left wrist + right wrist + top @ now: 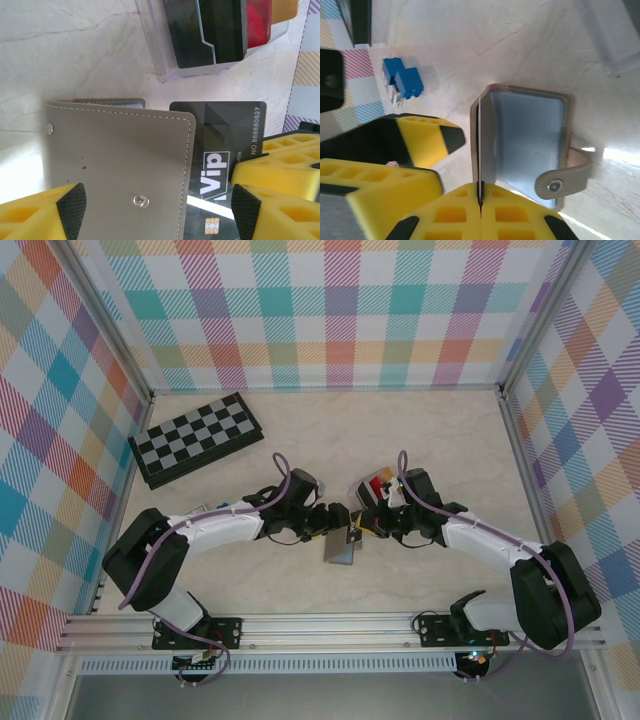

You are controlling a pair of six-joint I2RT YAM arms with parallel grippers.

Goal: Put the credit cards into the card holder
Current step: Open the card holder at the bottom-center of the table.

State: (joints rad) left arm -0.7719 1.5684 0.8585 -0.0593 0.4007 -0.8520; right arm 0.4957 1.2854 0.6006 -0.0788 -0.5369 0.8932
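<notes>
Left claw (159,212) is open wide and holds nothing. In the left wrist view its yellow fingers (35,215) sit at 7 and 5 o'clock, and the grey card holder (120,160) shows in the gap between them. A black card (220,135) with "VIP" on it sticks out of the holder's side toward 3 o'clock. Part of it is tucked behind the grey cover.

Right claw (481,192) is shut tight. In the right wrist view it pinches a thin dark edge at 6 o'clock. That edge looks like the black card, seen from the side. Just past the fingertips, toward 1 o'clock, the holder is open and shows its blue-grey inside. A grey strap (562,182) with a round snap hangs over its edge at 4 o'clock.

Farther off, at 12 o'clock in the left wrist view, a clear plastic stand (152,40) holds more cards (200,30): black, red and yellow ones. Small blue blocks (402,82) lie on the pale table (530,45) at 10 o'clock in the right wrist view, apart from the holder.

Seen from above, both claws meet in the middle of the table. A black-and-grey chequered board (197,440) lies far away at 10 o'clock, near the back left corner.
</notes>
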